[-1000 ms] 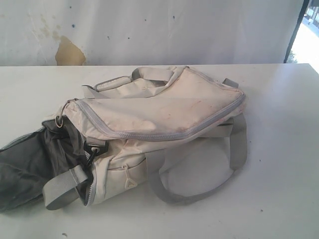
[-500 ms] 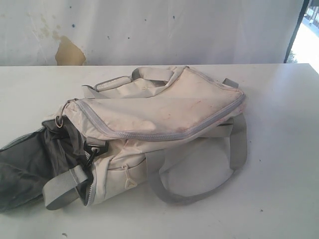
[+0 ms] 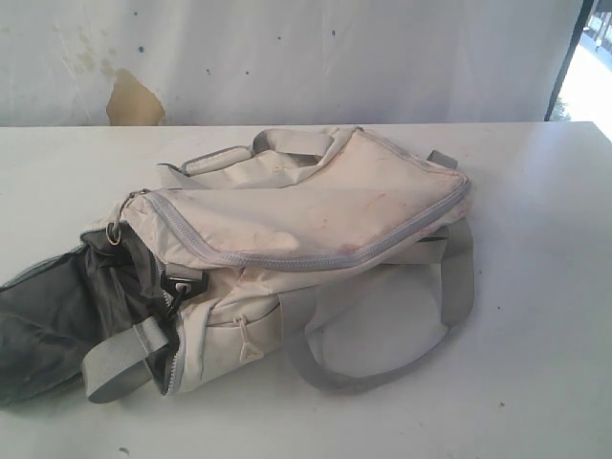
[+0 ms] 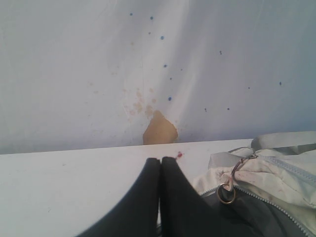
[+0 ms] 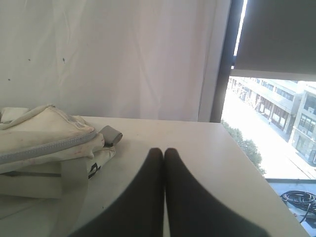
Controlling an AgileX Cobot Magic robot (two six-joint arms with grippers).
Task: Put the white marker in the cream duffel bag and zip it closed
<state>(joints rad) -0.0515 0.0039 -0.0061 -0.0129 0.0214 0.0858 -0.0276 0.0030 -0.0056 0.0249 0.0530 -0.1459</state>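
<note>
On the white surface (image 3: 535, 335) the bag (image 3: 316, 220) lies slumped across the middle, its grey strap (image 3: 382, 368) looping out on the near side. Its left end gapes, and dark lining (image 3: 57, 316) spills from it toward the near left. The long zipper (image 3: 287, 258) along the top flap looks closed from end to end.

I cannot find the marker in any view. It may be inside the bag, where I cannot see, or somewhere out of sight. What the bag holds is hidden.

My left end effector (image 4: 160, 160) hangs beside the open left end, jaws pressed together and empty. My right end effector (image 5: 160, 150) hangs off the bag's right end, well clear of it, also pinched together on nothing.

I judge no step is actively in hand. Next I must locate the marker. If it is already inside, the job left is the open end: one arm steadies the fabric while the other takes the pull and draws it along.
</note>
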